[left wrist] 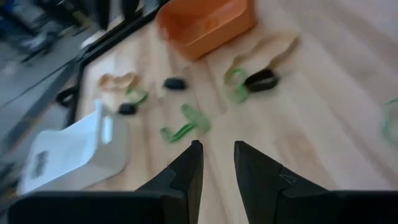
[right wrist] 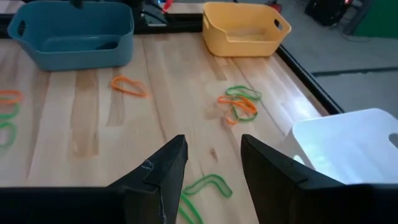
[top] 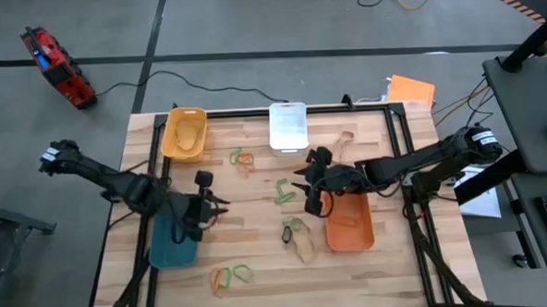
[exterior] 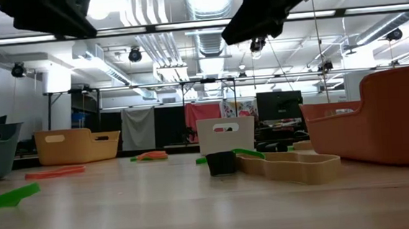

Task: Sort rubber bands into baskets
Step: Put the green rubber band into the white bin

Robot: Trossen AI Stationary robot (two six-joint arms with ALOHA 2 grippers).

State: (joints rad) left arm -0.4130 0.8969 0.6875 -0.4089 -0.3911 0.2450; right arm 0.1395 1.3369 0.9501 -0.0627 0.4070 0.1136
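Four baskets stand on the wooden table: yellow [top: 185, 134] and white [top: 288, 127] at the far side, teal [top: 173, 239] near left, orange [top: 349, 224] near right. Rubber bands lie loose: green and orange [top: 241, 158], green [top: 284, 192], tan [top: 345, 139], a green, black and tan cluster [top: 295, 231], orange and green [top: 231, 276]. My left gripper [top: 217, 208] is open and empty above the table beside the teal basket. My right gripper [top: 303, 185] is open and empty above the table, just right of the green band [right wrist: 208, 185].
A black frame [top: 253, 112] runs along the table's edges. An orange card [top: 411, 90] lies at the far right corner. In the low view a tan band [exterior: 295, 166] and a black band [exterior: 222, 162] lie in front of the orange basket [exterior: 385, 120]. Bare wood lies between the arms.
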